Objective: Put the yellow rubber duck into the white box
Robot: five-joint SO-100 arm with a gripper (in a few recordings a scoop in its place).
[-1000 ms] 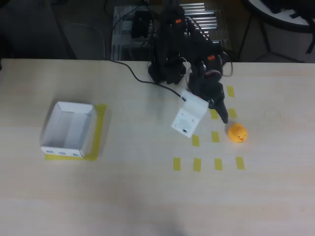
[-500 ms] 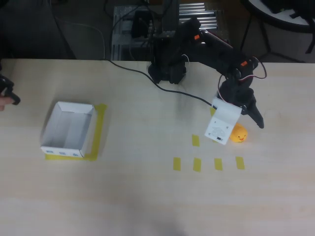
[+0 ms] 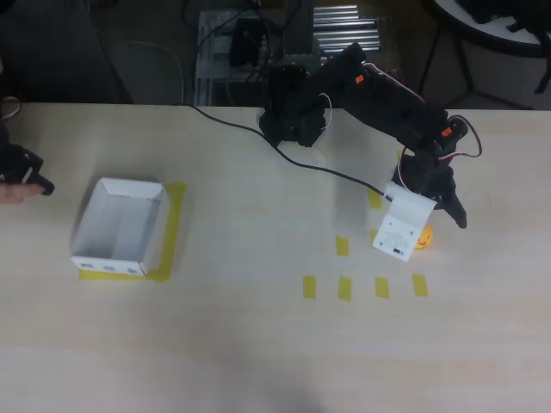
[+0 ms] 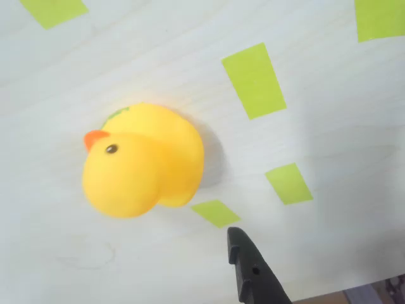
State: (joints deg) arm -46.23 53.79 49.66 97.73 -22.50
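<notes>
The yellow rubber duck (image 3: 424,239) sits on the table at the right, mostly covered in the overhead view by the white camera housing on my wrist. In the wrist view the duck (image 4: 142,161) lies close below, orange beak pointing left. My gripper (image 3: 442,226) hangs open just over it. One black finger (image 3: 456,213) is splayed to the duck's right, and its tip (image 4: 250,269) shows at the bottom of the wrist view, apart from the duck. The white box (image 3: 120,225) stands far to the left, with nothing inside.
Small yellow tape rectangles (image 3: 344,287) dot the table around the duck. A yellow tape strip (image 3: 175,225) frames the box. The arm's black base (image 3: 293,116) and a black cable (image 3: 344,176) are at the back centre. Bare tabletop lies between box and duck.
The arm swung right, from beside the duck's upper left to directly over it, and came down. The wrist housing now covers most of the duck. Duck and box have not moved.
</notes>
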